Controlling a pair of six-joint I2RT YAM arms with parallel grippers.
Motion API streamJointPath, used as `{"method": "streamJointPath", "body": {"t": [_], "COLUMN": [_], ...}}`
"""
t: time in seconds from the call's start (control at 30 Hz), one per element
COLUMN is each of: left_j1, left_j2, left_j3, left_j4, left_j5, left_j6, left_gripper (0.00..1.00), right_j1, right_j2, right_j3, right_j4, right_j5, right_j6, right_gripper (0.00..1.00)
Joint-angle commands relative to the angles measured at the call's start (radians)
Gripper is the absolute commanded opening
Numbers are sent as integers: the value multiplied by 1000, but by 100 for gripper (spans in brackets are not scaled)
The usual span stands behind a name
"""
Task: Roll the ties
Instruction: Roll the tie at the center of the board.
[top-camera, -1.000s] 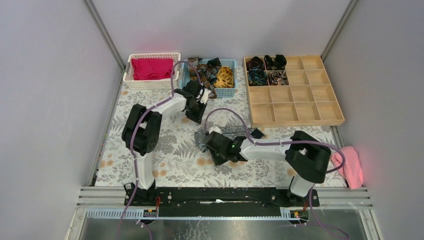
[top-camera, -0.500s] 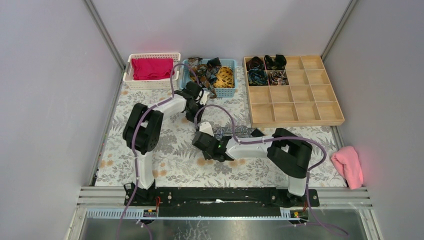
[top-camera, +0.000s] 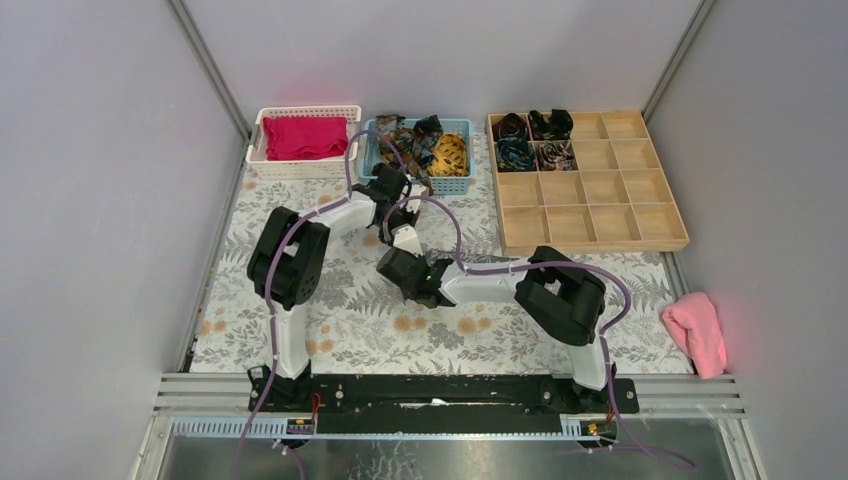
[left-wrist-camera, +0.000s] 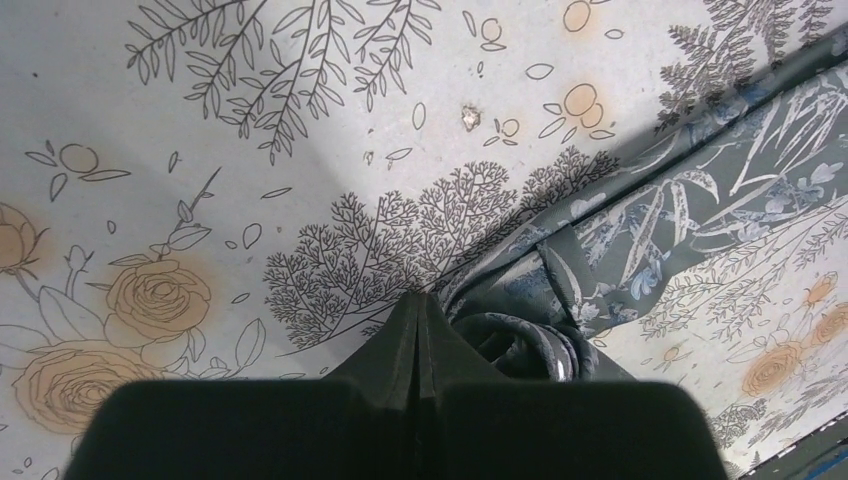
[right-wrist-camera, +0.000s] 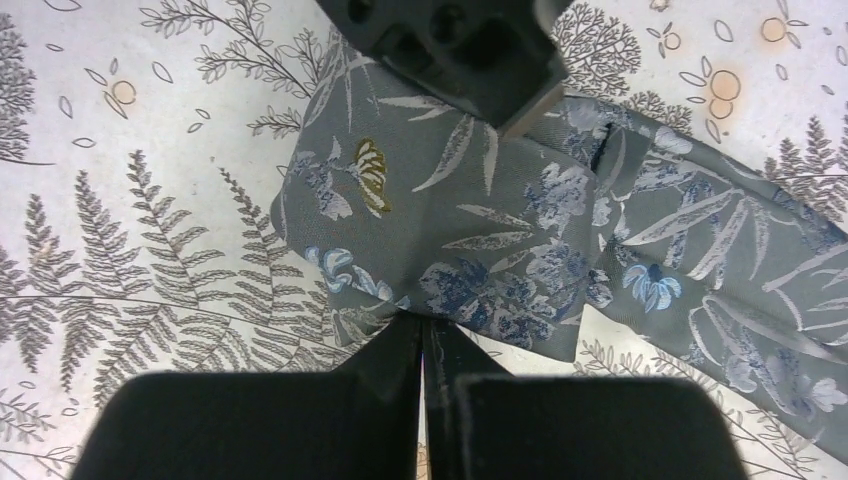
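Note:
A grey tie with a blue and white floral pattern lies on the floral tablecloth. My right gripper is shut on its near edge. My left gripper is shut at the tie's bunched end, where the fabric converges, and a small coil sits just right of the fingers. In the top view the left gripper and right gripper are close together at the table's middle and hide the tie. Several loose ties, one yellow-orange, fill a blue basket.
A wooden compartment tray at the back right holds several rolled ties in its far left cells. A white basket with a magenta cloth stands at the back left. A pink cloth lies off the table's right edge.
My right gripper has moved left and away from me toward the left gripper, dragging the tie with it. The left arm has barely moved.

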Motion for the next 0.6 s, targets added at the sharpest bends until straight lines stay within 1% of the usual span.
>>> {"method": "streamJointPath", "body": {"t": [0.0,0.07,0.13,0.2,0.3,0.37,0.47,0.57], "left_j1": [-41,-50,-60,-69,-69,-60,-27,29], "left_j2": [112,111,112,118,110,99,84,77], "left_j3": [-72,-73,-76,-70,-59,-48,-35,-12], "left_j4": [-78,-83,-88,-104,-102,-93,-73,-58], "left_j5": [-2,-4,18,9,-22,-17,-36,-67], "left_j6": [11,10,17,19,18,17,-9,-53], "left_gripper": [2,2,2,2,2,2,3,3], "right_j1": [-38,-50,-64,-69,-68,-66,-53,-40], "right_j2": [10,15,41,66,71,63,29,-20], "right_j3": [32,57,92,119,83,50,-12,-66], "right_j4": [-70,-79,-95,-104,-58,-31,18,60], "right_j5": [107,100,72,27,-97,-163,-180,-176], "right_j6": [-22,-41,-67,-74,-52,-36,-28,-27], "right_gripper": [0,0,0,0,0,0,0,0]}}
